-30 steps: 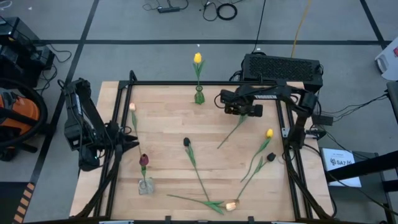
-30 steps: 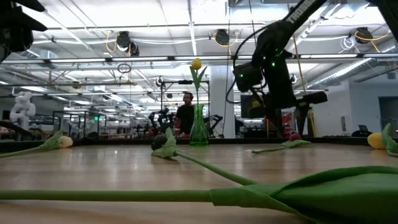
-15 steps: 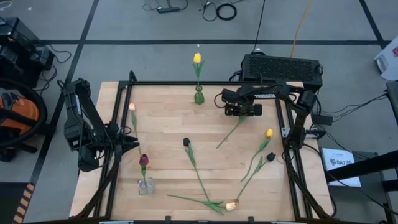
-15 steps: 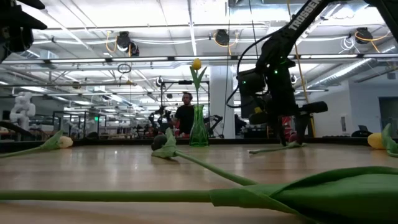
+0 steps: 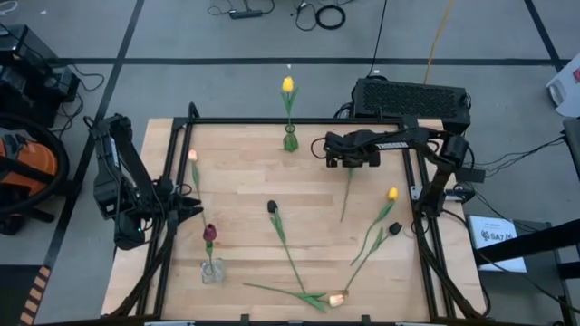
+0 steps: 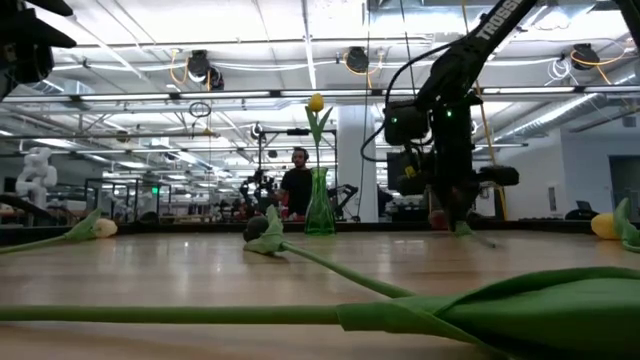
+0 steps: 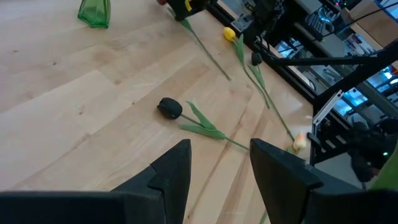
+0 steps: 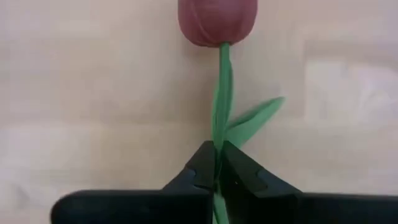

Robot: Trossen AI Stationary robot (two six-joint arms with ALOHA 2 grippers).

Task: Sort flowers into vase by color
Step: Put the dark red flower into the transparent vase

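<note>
My right gripper [image 5: 352, 161] is low over the table's far right part, shut on a dark red flower [image 8: 217, 22] whose stem [image 5: 344, 195] trails toward the near edge. A green vase [image 5: 290, 140] at the far edge holds a yellow flower [image 5: 287, 84]. A clear vase [image 5: 212, 270] near the left front holds a dark red flower [image 5: 209, 233]. Loose flowers lie flat on the wood: peach [image 5: 192, 156], black [image 5: 271, 206], yellow [image 5: 391, 193], black [image 5: 395, 228], peach [image 5: 337, 298]. My left gripper [image 5: 188, 210] waits open at the left edge. My right gripper pinches the dark red flower's stem [image 8: 219, 134] between its two fingers, a short way below the head, where a leaf branches off. The fingers come from above, pointing down, and lie across the stem. The stem's free end [image 5: 342, 218] rests on the table.
A black frame [image 5: 272, 121] runs around the wooden table. The black flower's long stem [image 5: 288, 254] crosses the table's middle. A black box [image 5: 410, 98] stands behind the far right corner. Bare wood [image 5: 245, 172] lies between the green vase and the left arm.
My right gripper has gone down to the table and shut on the dark red flower's stem. The stem lay slanting toward the table's left. It has turned about the gripper and its free end now points toward the near edge.
</note>
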